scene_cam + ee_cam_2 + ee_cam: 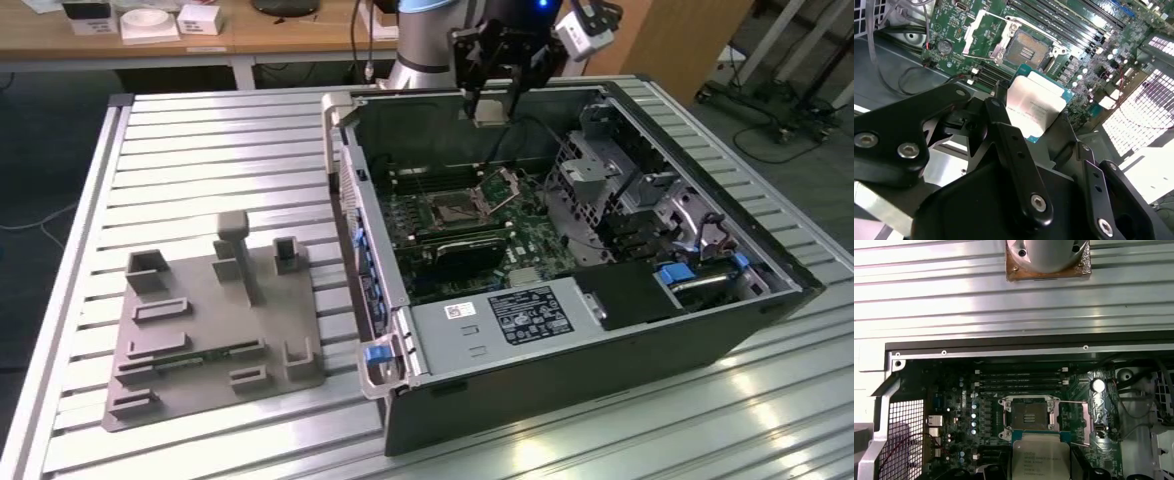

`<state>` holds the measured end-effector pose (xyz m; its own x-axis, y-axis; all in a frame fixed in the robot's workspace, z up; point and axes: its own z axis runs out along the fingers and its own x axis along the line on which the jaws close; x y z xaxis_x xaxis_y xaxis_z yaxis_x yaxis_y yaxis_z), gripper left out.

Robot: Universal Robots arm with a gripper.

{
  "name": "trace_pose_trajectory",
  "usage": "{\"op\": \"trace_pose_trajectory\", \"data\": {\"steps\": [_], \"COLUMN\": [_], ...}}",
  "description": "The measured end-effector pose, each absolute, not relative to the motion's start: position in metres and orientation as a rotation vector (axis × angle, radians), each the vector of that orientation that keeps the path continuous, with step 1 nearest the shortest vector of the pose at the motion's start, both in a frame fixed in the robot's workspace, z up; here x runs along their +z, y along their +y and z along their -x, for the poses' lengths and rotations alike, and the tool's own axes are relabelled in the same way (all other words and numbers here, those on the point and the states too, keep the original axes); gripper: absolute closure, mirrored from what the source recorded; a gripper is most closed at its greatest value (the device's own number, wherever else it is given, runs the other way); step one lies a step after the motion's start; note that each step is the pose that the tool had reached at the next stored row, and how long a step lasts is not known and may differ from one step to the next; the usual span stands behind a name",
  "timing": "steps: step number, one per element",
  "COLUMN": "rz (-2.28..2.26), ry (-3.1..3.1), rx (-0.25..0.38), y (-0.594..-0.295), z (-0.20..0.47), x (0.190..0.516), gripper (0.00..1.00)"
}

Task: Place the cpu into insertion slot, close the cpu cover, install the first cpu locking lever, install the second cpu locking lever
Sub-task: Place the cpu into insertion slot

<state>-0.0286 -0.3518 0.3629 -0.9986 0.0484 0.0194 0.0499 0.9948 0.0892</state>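
My gripper (pixel 491 100) hangs over the far side of the open computer case, shut on the cpu (pixel 491 113). The cpu (pixel 1034 102) is a flat square chip with a silver-grey top, clamped at its edges between the black fingers (pixel 999 120). The insertion slot (pixel 447 208) lies bare on the green board below, its dark square open. Both wrist views show the insertion slot (pixel 1026 47) (pixel 1027 416) just beyond the held cpu (pixel 1040 457). The cpu cover (pixel 985 30) (pixel 1087 422) is swung open beside the slot, and it stands tilted up in the exterior view (pixel 505 187).
The case walls (pixel 354 170) rise around the board. Long memory slots (pixel 1019 382) run beside the socket, and a drive cage (pixel 607 165) and power supply (pixel 527 315) fill the nearer part. A grey fixture plate (pixel 214 320) lies on the slatted table at the exterior view's left.
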Motion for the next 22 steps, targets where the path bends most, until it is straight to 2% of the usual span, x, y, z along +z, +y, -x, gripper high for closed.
{"op": "trace_pose_trajectory", "data": {"steps": [22], "rz": [0.207], "ry": [-3.118], "rx": [-0.142], "y": [-0.3519], "z": [0.0336], "x": [0.362], "gripper": [0.45]}}
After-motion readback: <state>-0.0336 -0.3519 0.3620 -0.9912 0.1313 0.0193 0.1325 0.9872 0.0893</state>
